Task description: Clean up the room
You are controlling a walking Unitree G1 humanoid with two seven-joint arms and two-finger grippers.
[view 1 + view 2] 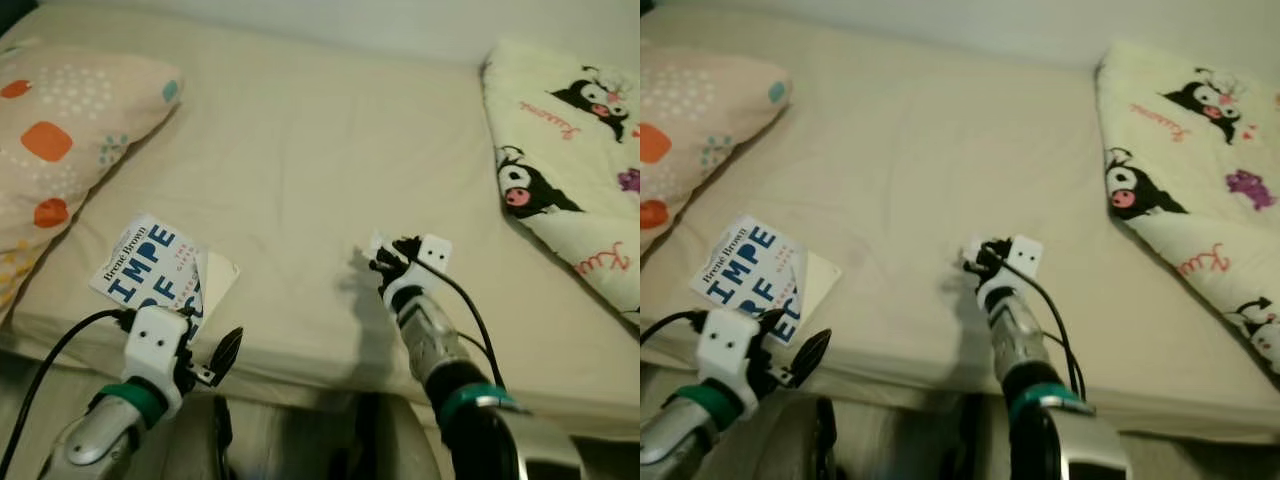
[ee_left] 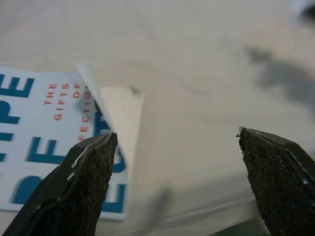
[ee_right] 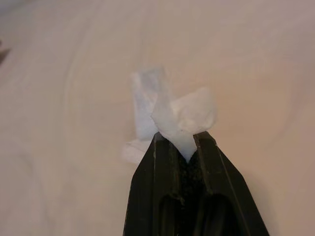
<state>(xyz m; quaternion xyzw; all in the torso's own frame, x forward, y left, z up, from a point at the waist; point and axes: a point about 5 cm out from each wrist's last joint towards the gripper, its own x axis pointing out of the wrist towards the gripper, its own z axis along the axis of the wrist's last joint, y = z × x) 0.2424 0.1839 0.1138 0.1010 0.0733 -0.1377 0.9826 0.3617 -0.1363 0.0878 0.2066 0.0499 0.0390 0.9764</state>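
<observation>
A crumpled white tissue (image 3: 167, 110) is pinched at the tips of my right gripper (image 3: 182, 147), which is shut on it just above the middle of the bed; the same tissue (image 1: 378, 243) peeks out past the fingers in the eye views. A white paperback book (image 1: 152, 262) with blue letters lies near the bed's front left edge, its cover lifted at one corner. My left gripper (image 2: 177, 162) is open and hovers just in front of the book (image 2: 54, 142), at the mattress edge, touching nothing.
A beige sheet covers the mattress (image 1: 300, 160). A pillow (image 1: 60, 150) with orange spots lies at the left. A cream blanket (image 1: 570, 150) with cartoon figures lies at the right. The mattress front edge (image 1: 300, 375) runs just ahead of my arms.
</observation>
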